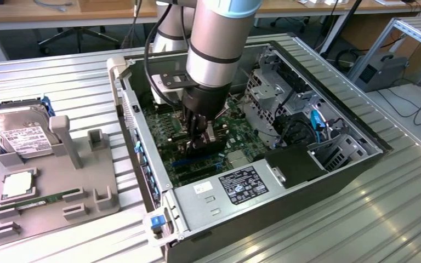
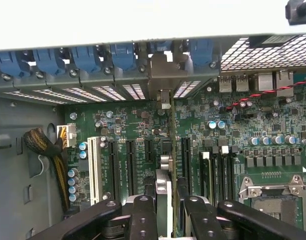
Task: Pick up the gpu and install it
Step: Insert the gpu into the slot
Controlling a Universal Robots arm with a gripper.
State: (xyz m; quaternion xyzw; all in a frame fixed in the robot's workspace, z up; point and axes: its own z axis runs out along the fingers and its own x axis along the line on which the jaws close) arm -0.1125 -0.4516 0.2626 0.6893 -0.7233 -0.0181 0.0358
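My gripper (image 1: 202, 143) reaches down into the open computer case (image 1: 218, 219), just above the green motherboard (image 1: 166, 137). In the wrist view the gripper (image 2: 165, 200) is shut on the gpu (image 2: 165, 150). The card appears edge-on as a thin dark strip running away from the black fingers (image 2: 143, 212). It stands upright over the row of black expansion slots (image 2: 130, 160). Its silver bracket (image 2: 165, 72) meets the case's rear wall, between the blue slot clips (image 2: 123, 55). I cannot tell whether the card's lower edge sits in a slot.
A white slot (image 2: 94, 170), a cable bundle (image 2: 48, 150) and the processor socket (image 2: 273, 195) lie around the card. At the exterior view's left, a grey fixture (image 1: 101, 197) holds a hard drive (image 1: 24, 137) and a green memory stick (image 1: 39, 201). A drive cage (image 1: 269, 93) fills the case's far side.
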